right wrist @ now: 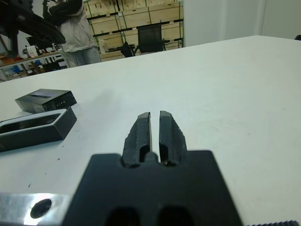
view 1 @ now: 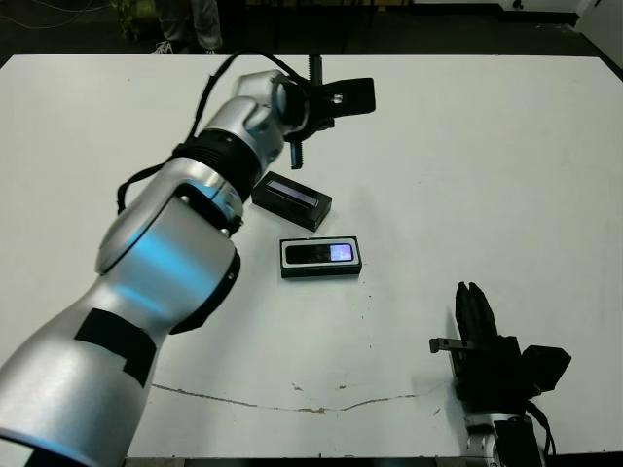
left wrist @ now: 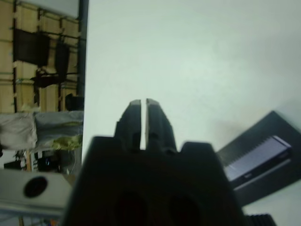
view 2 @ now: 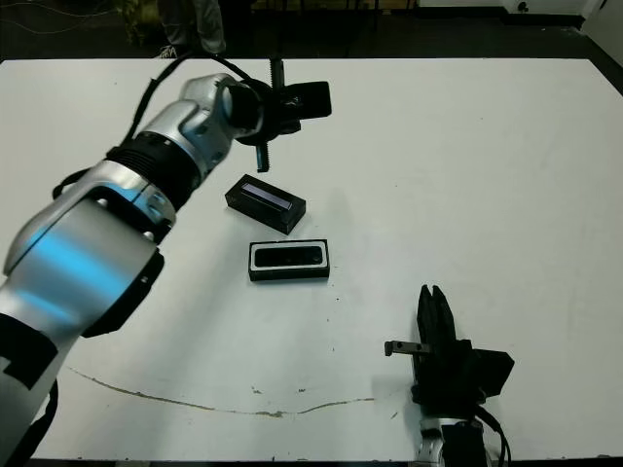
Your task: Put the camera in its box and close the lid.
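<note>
The box lay near the middle of the counter, with the camera inside it. The lid lay just behind the box and slightly to its left, apart from it. The left claw hung above the counter behind the lid. The right claw sat well to the right of the box, nearer the front edge.

Left gripper: fingertips not visible from either head view, hidden behind the wrist. Lid: blurred in left wrist view and cut off by the frame edge. Box: cut off at the right wrist frame edge; interior partly visible there. Person beyond the table: partly cropped, out of focus.
</note>
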`<state>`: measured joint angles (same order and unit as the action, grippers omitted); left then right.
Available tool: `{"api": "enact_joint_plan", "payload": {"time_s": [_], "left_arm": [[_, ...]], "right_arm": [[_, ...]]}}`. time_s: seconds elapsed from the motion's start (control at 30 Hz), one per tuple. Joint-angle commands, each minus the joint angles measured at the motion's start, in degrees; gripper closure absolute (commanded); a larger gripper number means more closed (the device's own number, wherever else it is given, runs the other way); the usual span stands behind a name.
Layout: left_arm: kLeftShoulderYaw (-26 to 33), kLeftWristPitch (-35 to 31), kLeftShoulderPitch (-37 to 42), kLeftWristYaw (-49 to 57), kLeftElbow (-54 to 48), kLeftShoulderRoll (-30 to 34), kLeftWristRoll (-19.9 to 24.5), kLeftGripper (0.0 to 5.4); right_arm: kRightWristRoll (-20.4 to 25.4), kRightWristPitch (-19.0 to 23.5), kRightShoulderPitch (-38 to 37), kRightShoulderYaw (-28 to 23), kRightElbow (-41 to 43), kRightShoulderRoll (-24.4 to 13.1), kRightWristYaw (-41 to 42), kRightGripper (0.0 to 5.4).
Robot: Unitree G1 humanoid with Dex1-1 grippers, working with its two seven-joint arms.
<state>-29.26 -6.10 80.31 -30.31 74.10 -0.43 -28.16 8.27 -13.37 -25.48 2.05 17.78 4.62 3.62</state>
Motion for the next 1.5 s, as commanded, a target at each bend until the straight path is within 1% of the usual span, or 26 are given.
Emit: {"api": "enact_joint_plan", "payload": {"time_s": [0.03, 0.2, 0.23, 0.33, 0.43, 0.5, 0.53, 0.6, 0.73, 0.83, 0.97, 1.07, 1.27, 1.37, 1.5], "left_arm": [[0.3, -2.0, -2.8, 1.8, 1.5, -1.7, -0.6, 5.37], [-4.2, -1.3, -3.0, 0.2, 2.7, -2.9, -5.4, 5.37], [-5.3, -1.3, -2.8, -1.4, 3.1, -3.3, -6.5, 5.28], [-7.5, -0.9, -3.1, -3.2, 3.9, -4.2, -9.0, 4.78], [-6.7, -1.3, -4.6, -1.1, 4.0, -4.8, -8.9, 4.09], [-7.1, -1.3, -5.5, -0.5, 4.0, -5.1, -9.5, 3.61], [-8.0, -1.3, -5.6, -1.3, 4.1, -5.3, -10.3, 3.55], [-9.5, -0.7, -5.9, -3.8, 4.3, -5.5, -11.7, 3.68], [-9.9, -0.1, -7.1, -6.2, 4.4, -5.1, -12.1, 4.67], [-11.6, 0.6, -7.5, -8.5, 4.8, -4.6, -13.7, 5.38], [-11.7, 0.0, -8.3, -9.4, 4.9, -3.6, -14.2, 5.38], [-12.1, 0.5, -9.3, -8.6, 4.7, -2.0, -14.7, 5.38], [-13.0, 0.8, -10.2, -10.3, 4.5, 1.3, -16.0, 5.38], [-14.0, 1.7, -10.4, -10.3, 4.2, 3.3, -17.2, 5.38], [-14.0, 1.5, -10.6, -10.3, 3.9, 5.4, -17.6, 5.38]], "right_arm": [[0.7, 1.6, -1.9, 0.2, -1.2, 0.1, -0.1, 5.40], [-0.9, 2.9, -3.6, 1.0, 0.8, 0.1, -1.3, 5.40], [-0.8, 2.7, -3.9, 1.1, 1.0, 0.2, -1.3, 5.40], [-0.7, 2.6, -4.7, 1.5, 1.6, 0.3, -1.6, 5.40], [-0.7, 2.9, -6.1, 2.0, 3.0, 0.5, -2.0, 5.40], [0.0, 2.9, -6.7, 2.1, 3.6, 0.7, -2.0, 5.40], [0.1, 2.7, -7.0, 2.0, 3.8, 0.8, -2.1, 5.40], [0.3, 2.5, -7.3, 1.9, 4.0, 0.9, -2.1, 5.40], [2.0, 1.5, -7.6, 1.5, 4.0, 0.8, -1.2, 5.40], [2.2, 1.8, -8.0, 1.7, 4.6, 1.0, -1.3, 5.40], [2.3, 1.2, -8.5, 1.9, 5.2, 0.9, -0.9, 5.40], [3.3, 0.2, -8.4, 1.8, 4.7, 1.1, -0.3, 5.40], [2.4, 1.3, -8.6, 1.7, 5.8, 1.0, -1.0, 5.40], [2.1, 0.9, -8.3, 1.7, 5.5, 0.8, -0.7, 5.40], [2.2, 2.4, -8.4, 1.9, 6.5, 0.8, -1.2, 5.40]]}}
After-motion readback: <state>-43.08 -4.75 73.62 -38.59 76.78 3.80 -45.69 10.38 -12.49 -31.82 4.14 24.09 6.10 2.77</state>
